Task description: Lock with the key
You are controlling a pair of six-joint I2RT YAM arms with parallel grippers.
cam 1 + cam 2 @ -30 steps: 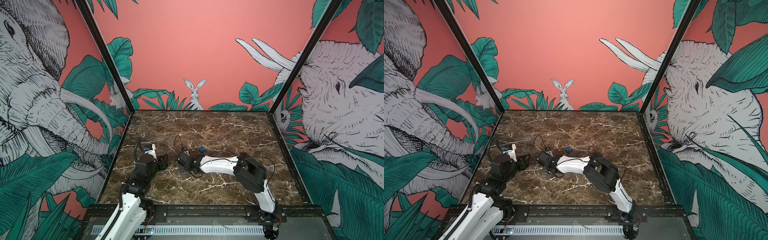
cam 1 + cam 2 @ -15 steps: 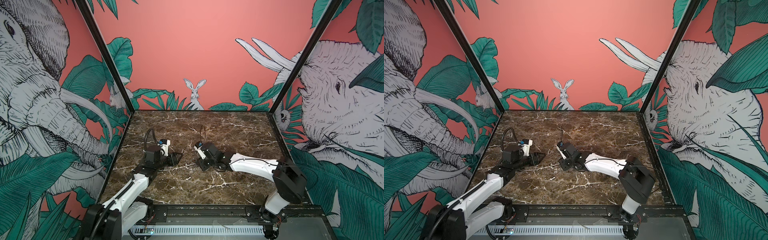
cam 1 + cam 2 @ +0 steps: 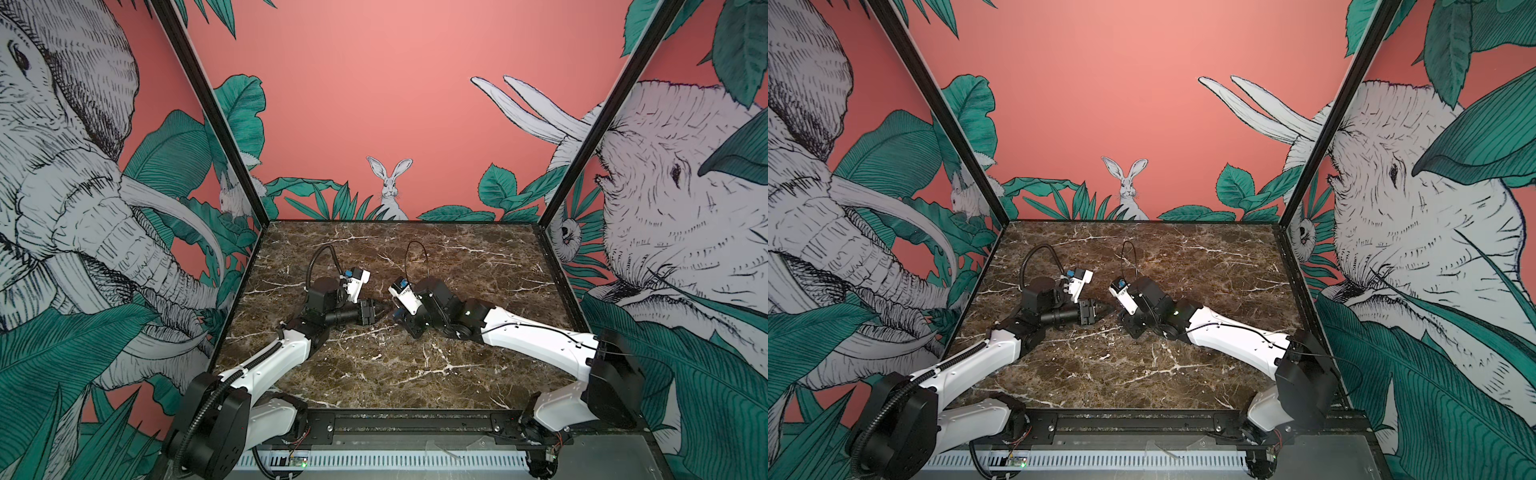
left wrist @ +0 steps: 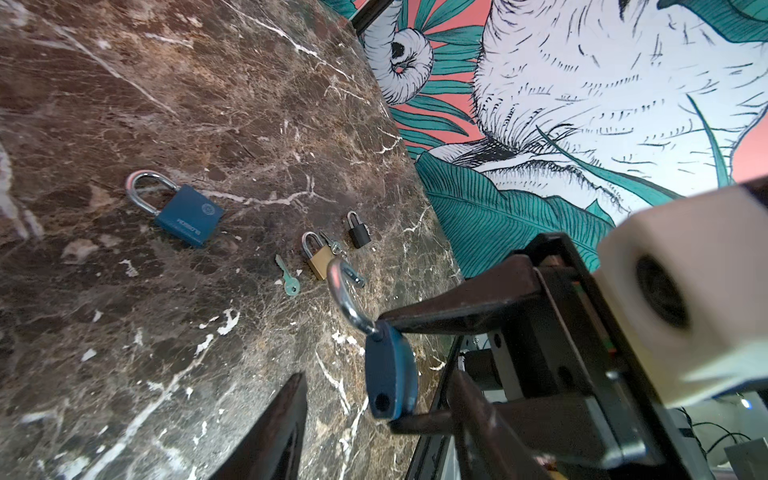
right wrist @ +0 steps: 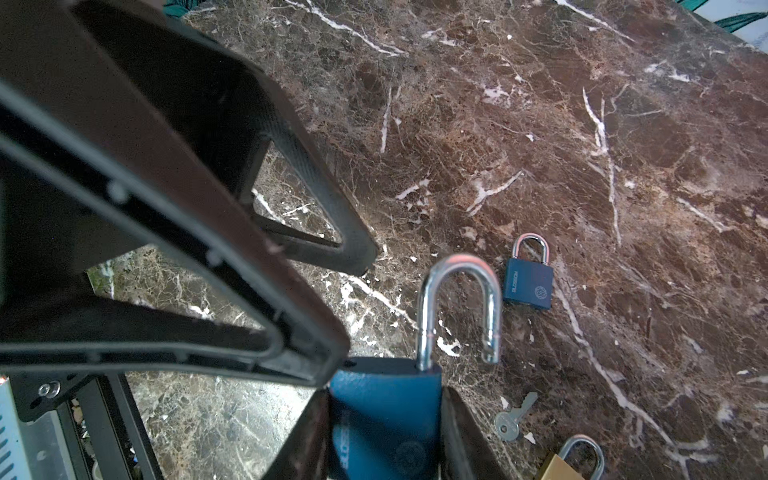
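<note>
1. Four locks: held lock (image 4: 390,374), shackle open, clamped by right gripper (image 5: 384,436); blue lock (image 4: 187,216), brass lock (image 4: 318,262), black lock (image 4: 358,232) on table (image 4: 124,104).
2. Two keys by brass lock: key (image 4: 286,279) plain, second key (image 4: 332,245) unclear.
3. Left gripper (image 3: 380,309) agape, empty, at right gripper's 9 o'clock in both top views.
4. Top views hide loose locks.

A glossy metal shackle (image 5: 424,316) tops the matt blue-painted padlock (image 5: 386,415) above the polished marble tabletop (image 5: 540,124).

A key (image 4: 288,276) lies on the table (image 4: 124,104) between a padlock (image 4: 189,216) and a second padlock (image 4: 319,262).
</note>
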